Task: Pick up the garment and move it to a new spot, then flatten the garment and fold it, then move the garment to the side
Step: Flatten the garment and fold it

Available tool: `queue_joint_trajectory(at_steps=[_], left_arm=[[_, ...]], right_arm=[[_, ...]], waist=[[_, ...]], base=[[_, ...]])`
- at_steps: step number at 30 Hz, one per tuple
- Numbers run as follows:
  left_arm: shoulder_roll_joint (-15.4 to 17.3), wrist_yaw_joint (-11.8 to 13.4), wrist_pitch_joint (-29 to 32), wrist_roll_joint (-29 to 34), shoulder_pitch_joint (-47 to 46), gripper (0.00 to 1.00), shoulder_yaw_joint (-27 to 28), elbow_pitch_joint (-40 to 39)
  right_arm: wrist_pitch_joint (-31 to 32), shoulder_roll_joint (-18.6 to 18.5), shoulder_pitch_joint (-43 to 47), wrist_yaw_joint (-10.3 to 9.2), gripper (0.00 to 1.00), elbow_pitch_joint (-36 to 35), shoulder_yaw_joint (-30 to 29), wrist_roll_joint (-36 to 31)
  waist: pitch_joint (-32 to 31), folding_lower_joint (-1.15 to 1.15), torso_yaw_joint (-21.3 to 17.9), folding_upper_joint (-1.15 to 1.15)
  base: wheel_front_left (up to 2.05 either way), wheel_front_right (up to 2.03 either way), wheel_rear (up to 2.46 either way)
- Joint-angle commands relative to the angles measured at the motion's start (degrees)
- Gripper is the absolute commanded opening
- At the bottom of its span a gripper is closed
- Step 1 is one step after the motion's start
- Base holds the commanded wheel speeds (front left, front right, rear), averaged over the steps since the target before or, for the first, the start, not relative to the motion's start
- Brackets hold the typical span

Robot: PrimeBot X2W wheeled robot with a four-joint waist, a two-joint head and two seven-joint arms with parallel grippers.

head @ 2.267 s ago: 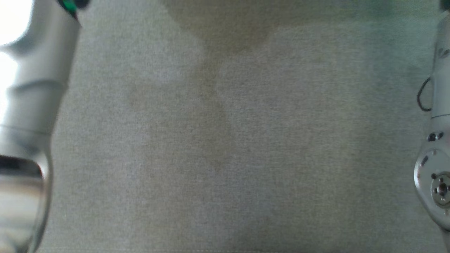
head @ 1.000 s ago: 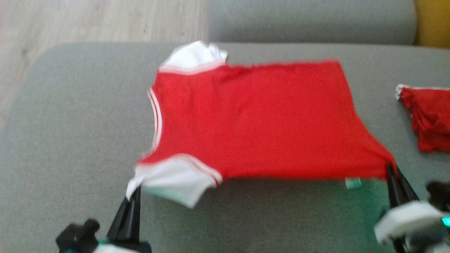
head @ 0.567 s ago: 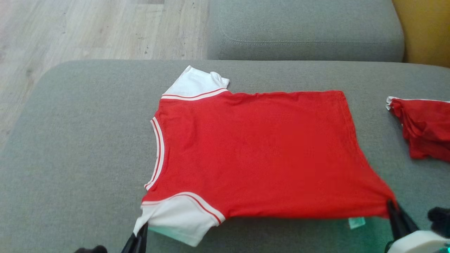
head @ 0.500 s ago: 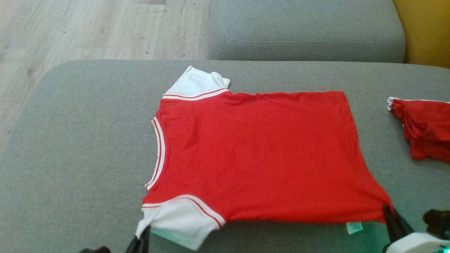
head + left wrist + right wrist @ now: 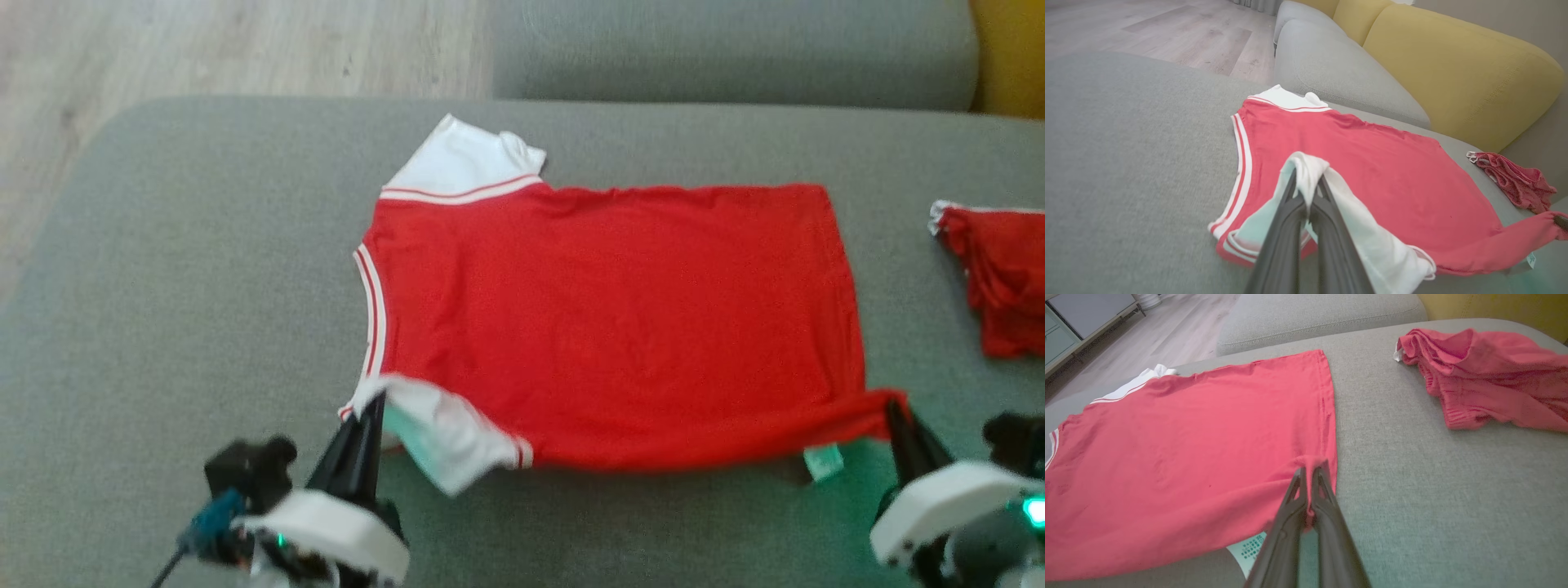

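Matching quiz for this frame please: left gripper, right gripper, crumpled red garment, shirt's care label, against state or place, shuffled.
Things
1. left gripper
2. right gripper
3. crumpled red garment
4. care label

State or place
A. sticks out from under the near edge of the red shirt
B. shut on the shirt's hem corner
C. lies apart from the shirt, beyond its hem side
D. shut on the near white sleeve

Pairs: 1-D, 2-B, 3-C, 4-A
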Motion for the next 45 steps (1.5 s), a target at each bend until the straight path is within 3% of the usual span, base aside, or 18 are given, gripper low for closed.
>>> queue_joint_trajectory(at_steps=[1,17,18,19,20,21,32,45], left_arm=[[0.12,-0.44,-1.0,0.9,-4.25,0.0,2.7,-0.68],[-6.35,-3.91,-6.69,2.47,-20.22,0.0,3.71,13.57],[-6.61,-4.01,-7.25,2.64,-20.94,0.0,3.82,14.41],[-6.87,-4.15,-7.71,2.73,-21.57,0.2,3.88,15.27],[-7.07,-4.3,-8.12,2.89,-22.14,0.84,3.87,16.15],[-7.27,-4.36,-8.64,3.09,-22.65,1.0,3.92,16.91],[-7.47,-5.02,-11.69,2.44,-21.31,1.0,5.59,19.13],[-4.3,-2.03,-4.86,-2.82,-9.51,1.0,6.12,15.16]], right_arm=[[-0.63,-0.67,-3.89,0.39,0.0,-1.44,0.52,0.46],[-2.3,-0.67,-18.06,0.39,0.0,7.3,0.16,-1.8],[-2.77,-0.67,-18.88,0.39,0.23,7.9,0.35,-1.77],[-3.43,-0.66,-19.7,0.39,0.51,8.51,0.48,-1.61],[-4.22,-0.66,-20.44,0.39,1.0,9.1,0.54,-1.7],[-5.04,-0.66,-21.15,0.39,1.0,9.68,0.88,-1.64],[-15.01,-0.66,-25.62,0.39,1.0,11.75,0.36,-4.04],[-12.17,-0.66,-15.15,0.39,1.0,1.16,0.44,-6.32]], waist=[[1.41,0.0,-0.21,0.0],[9.81,0.0,-0.68,0.0],[10.1,0.0,-0.73,0.0],[10.34,0.0,-0.79,0.0],[10.49,0.0,-0.84,0.0],[10.64,0.0,-0.89,0.0],[9.93,0.0,-1.01,0.0],[5.48,0.0,-1.41,0.0]], base=[[0.0,0.0,0.0],[0.0,0.0,0.0],[0.0,0.0,0.0],[0.0,0.0,0.0],[0.0,0.0,0.0],[0.0,0.0,0.0],[0.0,0.0,0.0],[0.0,0.0,0.0]])
